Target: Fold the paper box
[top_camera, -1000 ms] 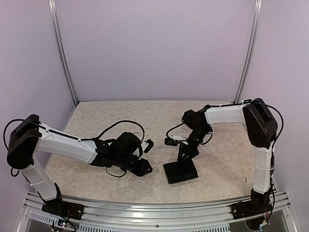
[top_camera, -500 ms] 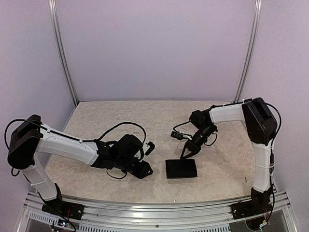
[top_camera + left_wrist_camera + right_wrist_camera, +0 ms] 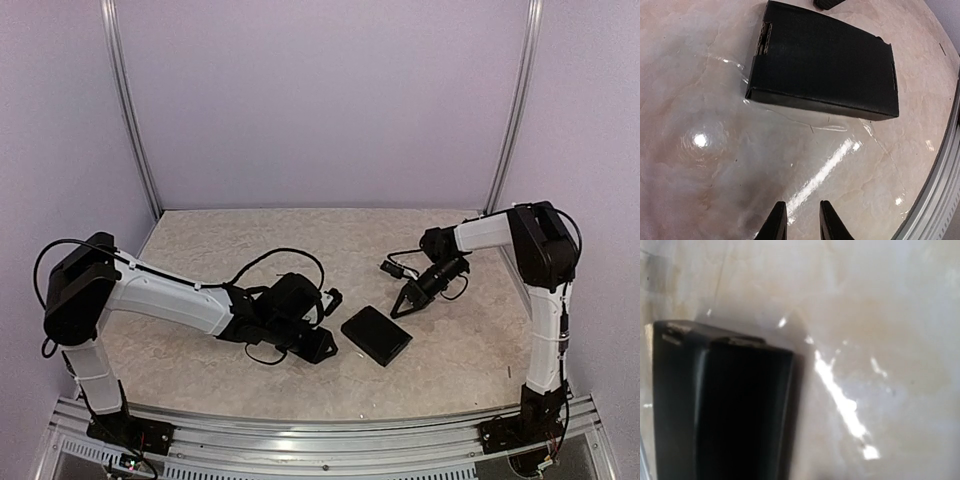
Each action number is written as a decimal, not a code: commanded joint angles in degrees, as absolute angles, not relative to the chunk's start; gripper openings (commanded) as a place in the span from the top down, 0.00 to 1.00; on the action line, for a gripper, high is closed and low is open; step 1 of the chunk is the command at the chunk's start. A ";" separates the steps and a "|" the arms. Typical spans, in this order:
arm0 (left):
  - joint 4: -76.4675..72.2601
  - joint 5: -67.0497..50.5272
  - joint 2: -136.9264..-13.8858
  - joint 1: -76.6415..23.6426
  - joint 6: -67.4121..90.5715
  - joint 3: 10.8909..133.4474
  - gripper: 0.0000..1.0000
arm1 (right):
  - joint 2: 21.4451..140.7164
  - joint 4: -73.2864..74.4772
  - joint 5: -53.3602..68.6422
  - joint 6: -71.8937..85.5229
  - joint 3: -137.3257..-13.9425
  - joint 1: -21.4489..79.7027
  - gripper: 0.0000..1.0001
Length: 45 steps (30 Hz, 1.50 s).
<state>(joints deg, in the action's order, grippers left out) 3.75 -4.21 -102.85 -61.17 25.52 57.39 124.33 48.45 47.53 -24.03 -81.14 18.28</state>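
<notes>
The paper box (image 3: 376,335) lies flat on the table as a closed, slim black box, turned at an angle. In the left wrist view the paper box (image 3: 825,60) fills the upper part, a cardboard edge showing at its left end. My left gripper (image 3: 327,347) rests low just left of the box; its fingers (image 3: 776,222) stand a little apart with only bare table between them. My right gripper (image 3: 399,309) is a shut point just up and right of the box, not touching it. The right wrist view is blurred and shows the box (image 3: 720,405) at the lower left, without its own fingers.
The marbled beige table (image 3: 230,240) is backed by purple walls with two metal uprights. An aluminium rail (image 3: 300,420) runs along the near edge and shows as a rail (image 3: 945,190) at the right of the left wrist view. Black cables (image 3: 265,262) loop off the left arm.
The right gripper left the box, shut and drew back up and right. The box settled flat and turned to an angle. The left gripper slid right, closer to the box.
</notes>
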 commanded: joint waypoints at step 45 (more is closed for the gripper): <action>19.33 -10.69 -116.44 -58.92 23.38 81.25 0.77 | 92.23 19.00 38.43 -33.43 -55.01 25.60 0.00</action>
